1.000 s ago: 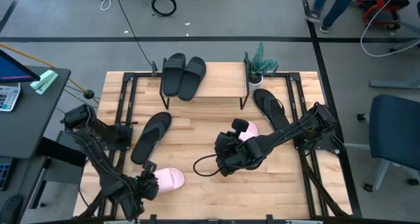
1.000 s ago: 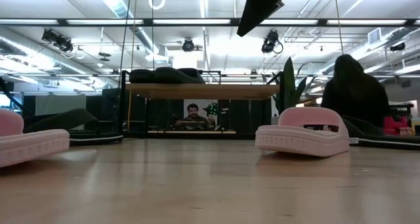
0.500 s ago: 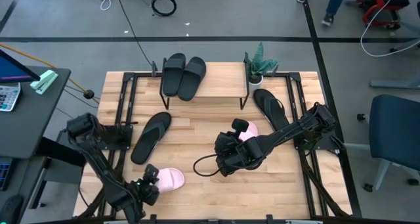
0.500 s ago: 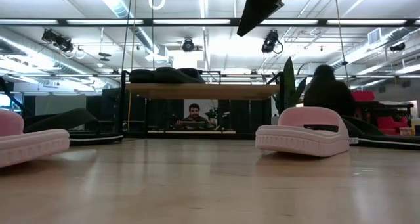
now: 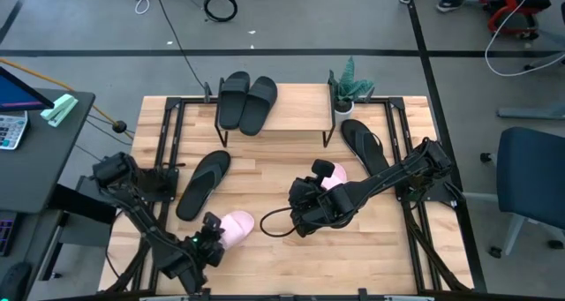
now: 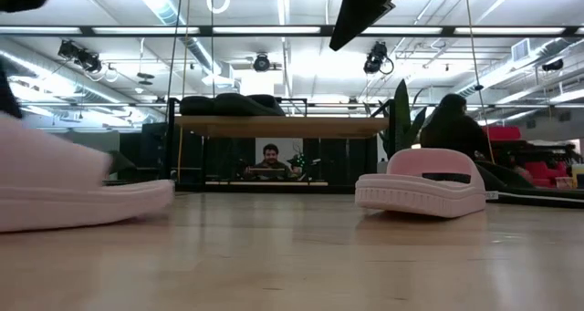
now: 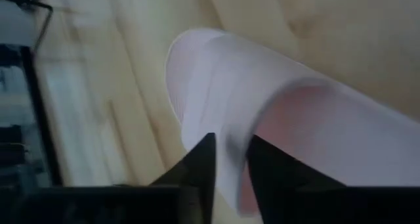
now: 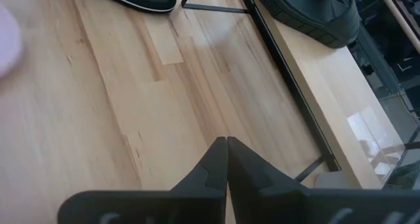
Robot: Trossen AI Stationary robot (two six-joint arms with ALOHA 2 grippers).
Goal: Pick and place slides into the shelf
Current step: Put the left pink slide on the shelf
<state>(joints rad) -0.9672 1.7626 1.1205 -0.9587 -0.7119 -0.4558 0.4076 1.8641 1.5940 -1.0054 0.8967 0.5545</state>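
Pink slide (image 7: pixel 275 125) edge pinched between left claw (image 7: pixel 228 159) fingers.

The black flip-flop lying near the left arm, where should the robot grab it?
Probably at the side edge of the sole near the strap end. The black flip-flop lies flat and thin on the table, so an end effector would likely come straight down and pinch across an edge. The thin strap is the only raised part, but it looks harder to catch.

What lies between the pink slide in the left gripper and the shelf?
The left gripper grips the pink slide by its edge at the table's near left. On the straight line to the shelf, a black flip-flop lies flat just left of that path; lifted, the slide should clear it.
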